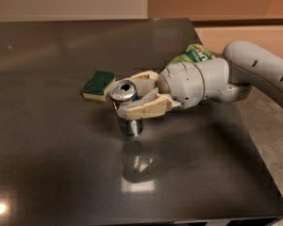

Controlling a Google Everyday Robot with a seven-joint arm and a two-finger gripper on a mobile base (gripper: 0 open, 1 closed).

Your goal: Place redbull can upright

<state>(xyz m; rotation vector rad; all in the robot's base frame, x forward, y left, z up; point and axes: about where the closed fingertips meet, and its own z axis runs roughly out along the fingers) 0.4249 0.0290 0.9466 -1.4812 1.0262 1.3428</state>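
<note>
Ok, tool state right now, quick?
Tool: closed on the can, holding it upright just above the table beside the sponge.

My gripper (134,96) is over the middle of the table (52,173), reaching in from the right. The redbull can (124,92) sits between my two fingers, held on both sides, top up and bottom down by the table. The sponge (98,83) lies just left of the can, a bit behind it. A snack bag (196,55) lies behind my wrist, off to the right.

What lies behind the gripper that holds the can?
A green bag shows behind the gripper, shut on the can beside the sponge; the wrist hides most of the bag.
</note>
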